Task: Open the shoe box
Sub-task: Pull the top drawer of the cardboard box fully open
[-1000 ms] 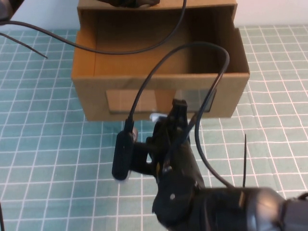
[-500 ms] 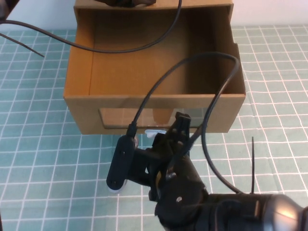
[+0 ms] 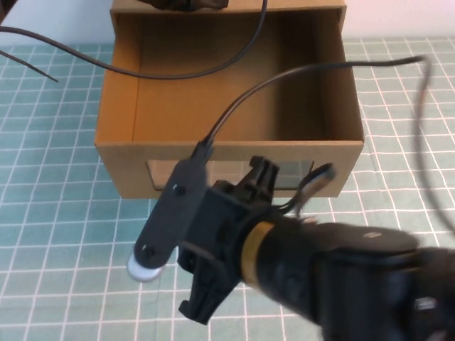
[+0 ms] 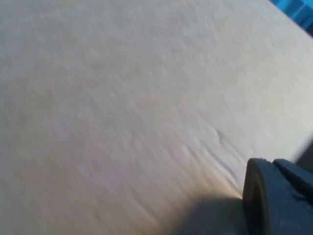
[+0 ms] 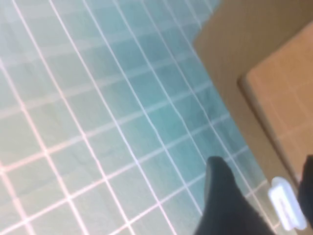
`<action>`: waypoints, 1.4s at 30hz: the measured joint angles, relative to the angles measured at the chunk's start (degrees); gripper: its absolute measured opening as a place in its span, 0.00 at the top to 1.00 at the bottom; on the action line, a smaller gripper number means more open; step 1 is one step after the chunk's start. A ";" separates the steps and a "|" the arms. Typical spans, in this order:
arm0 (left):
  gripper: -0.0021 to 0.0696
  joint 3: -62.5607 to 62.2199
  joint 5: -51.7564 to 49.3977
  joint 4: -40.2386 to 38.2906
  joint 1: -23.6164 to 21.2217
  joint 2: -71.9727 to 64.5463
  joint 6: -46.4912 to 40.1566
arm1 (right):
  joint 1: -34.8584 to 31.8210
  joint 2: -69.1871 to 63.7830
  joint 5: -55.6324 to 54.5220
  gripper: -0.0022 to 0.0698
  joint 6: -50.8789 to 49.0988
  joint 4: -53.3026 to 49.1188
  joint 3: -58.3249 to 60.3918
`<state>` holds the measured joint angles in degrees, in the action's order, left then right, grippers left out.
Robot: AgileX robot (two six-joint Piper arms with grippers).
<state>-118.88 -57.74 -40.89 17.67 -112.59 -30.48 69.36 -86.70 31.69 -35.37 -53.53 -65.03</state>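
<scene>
The shoe box (image 3: 117,114) was seen on the teal gridded counter (image 3: 57,213), towards its far side, with its top open and a clear window set in its near wall. The right tool (image 3: 290,179) was held just in front of that near wall, its jaws spread apart. The left tool (image 3: 178,4) was placed at the box's far edge, close against plain cardboard — whether it was spread or pressed together could not be told.

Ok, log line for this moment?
shoe box: open | right hand: open, by near wall | left hand: at far edge
</scene>
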 joint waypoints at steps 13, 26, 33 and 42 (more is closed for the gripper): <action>0.98 0.92 -13.55 3.66 0.00 13.25 0.00 | 0.11 20.62 7.18 0.75 5.58 8.02 -2.42; 0.98 5.48 -14.65 20.96 0.00 32.91 3.92 | 0.11 32.41 38.54 0.91 25.17 11.12 -6.12; 0.98 26.96 -14.69 24.69 0.00 46.65 4.72 | 0.11 42.51 35.26 0.98 24.26 11.33 5.25; 0.98 61.75 0.53 22.00 0.00 69.83 8.54 | 0.11 55.25 25.29 0.99 11.87 9.23 27.00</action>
<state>-57.14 -57.21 -18.88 17.67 -42.76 -21.94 69.47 -31.44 56.98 -23.51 -44.31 -38.03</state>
